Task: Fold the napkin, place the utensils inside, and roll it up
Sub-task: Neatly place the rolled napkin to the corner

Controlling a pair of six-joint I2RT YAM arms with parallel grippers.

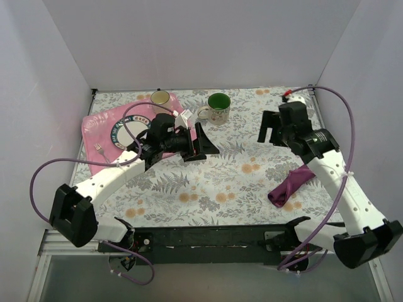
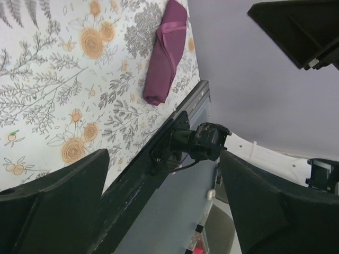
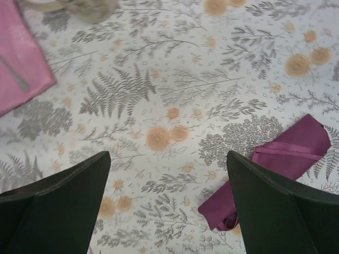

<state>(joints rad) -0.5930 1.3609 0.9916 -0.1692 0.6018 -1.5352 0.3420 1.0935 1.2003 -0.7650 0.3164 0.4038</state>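
The dark purple napkin (image 1: 291, 185) lies rolled into a long bundle on the floral tablecloth at the right, beside my right arm. It also shows in the left wrist view (image 2: 167, 50) and the right wrist view (image 3: 288, 153). A silver fork (image 1: 99, 150) lies on the light pink mat (image 1: 94, 129) at the left; another utensil's handle shows in the right wrist view (image 3: 16, 74). My left gripper (image 1: 200, 146) is open and empty, raised over the table's middle, well away from the napkin. My right gripper (image 1: 274, 131) is open and empty, above and behind the napkin.
A plate (image 1: 126, 133) rests on the pink mat, partly hidden by my left arm. A tan mug (image 1: 160, 99) and a green-lined mug (image 1: 218, 107) stand at the back. The enclosure's walls close in the left, back and right sides.
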